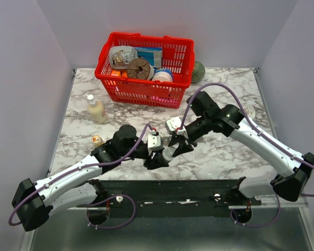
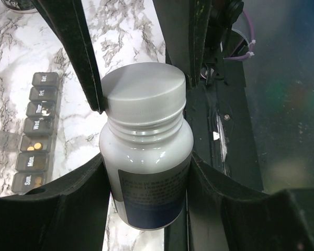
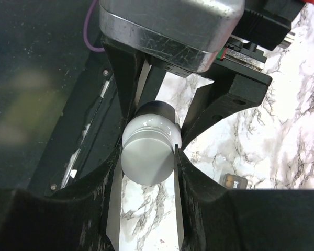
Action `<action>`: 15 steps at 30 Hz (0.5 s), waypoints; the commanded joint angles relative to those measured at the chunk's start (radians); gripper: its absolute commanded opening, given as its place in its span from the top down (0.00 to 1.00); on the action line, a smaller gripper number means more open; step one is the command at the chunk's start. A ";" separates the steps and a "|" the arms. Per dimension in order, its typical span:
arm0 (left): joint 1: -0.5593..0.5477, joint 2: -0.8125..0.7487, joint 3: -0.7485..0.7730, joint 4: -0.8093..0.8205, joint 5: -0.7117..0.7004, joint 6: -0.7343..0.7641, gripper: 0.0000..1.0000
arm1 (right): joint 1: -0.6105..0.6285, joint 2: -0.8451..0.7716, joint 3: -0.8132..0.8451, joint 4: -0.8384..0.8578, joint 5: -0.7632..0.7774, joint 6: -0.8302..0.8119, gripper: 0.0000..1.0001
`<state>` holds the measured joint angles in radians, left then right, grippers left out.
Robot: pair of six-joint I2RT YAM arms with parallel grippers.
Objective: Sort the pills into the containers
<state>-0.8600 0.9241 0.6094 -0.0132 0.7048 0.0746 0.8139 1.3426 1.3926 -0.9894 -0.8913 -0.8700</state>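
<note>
A white pill bottle (image 2: 146, 157) with a dark label and a white cap (image 2: 144, 94) is held above the table's near edge. My left gripper (image 2: 146, 191) is shut on the bottle's body. My right gripper (image 3: 149, 162) is shut on the cap (image 3: 148, 157) from the other end. In the top view the two grippers meet at the bottle (image 1: 168, 152). The containers (image 2: 37, 136) are a dark grey strip of day-labelled compartments lying on the marble behind the bottle. Yellow pills show in some compartments. One end compartment (image 3: 234, 182) shows in the right wrist view.
A red basket (image 1: 144, 93) full of items stands at the back, with a green ball (image 1: 198, 72) to its right. A cream lotion bottle (image 1: 96, 110) and a small amber bottle (image 1: 97, 139) stand at the left. The black frame (image 1: 167, 193) runs along the table's near edge.
</note>
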 commanded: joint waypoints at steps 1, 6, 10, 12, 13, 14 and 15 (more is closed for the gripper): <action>-0.005 -0.013 0.041 0.039 -0.030 -0.036 1.00 | 0.021 0.001 -0.009 -0.015 0.029 -0.017 0.74; -0.004 -0.016 0.038 0.061 -0.028 -0.070 1.00 | 0.030 -0.011 -0.029 0.014 0.075 -0.009 0.74; -0.004 -0.022 0.033 0.097 -0.025 -0.139 1.00 | 0.033 -0.020 -0.049 0.047 0.087 0.005 0.74; -0.004 -0.033 0.021 0.142 -0.016 -0.160 1.00 | 0.034 -0.022 -0.059 0.061 0.094 0.012 0.74; -0.004 -0.037 0.018 0.154 -0.013 -0.170 1.00 | 0.034 -0.020 -0.061 0.070 0.098 0.019 0.74; -0.004 -0.045 0.016 0.168 -0.011 -0.183 1.00 | 0.034 -0.017 -0.063 0.069 0.101 0.019 0.74; -0.004 -0.048 0.016 0.171 -0.011 -0.185 1.00 | 0.036 -0.014 -0.061 0.069 0.103 0.019 0.74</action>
<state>-0.8597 0.9226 0.6075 -0.0139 0.6872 -0.0479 0.8326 1.3231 1.3598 -0.9367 -0.8337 -0.8639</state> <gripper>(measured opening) 0.600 0.430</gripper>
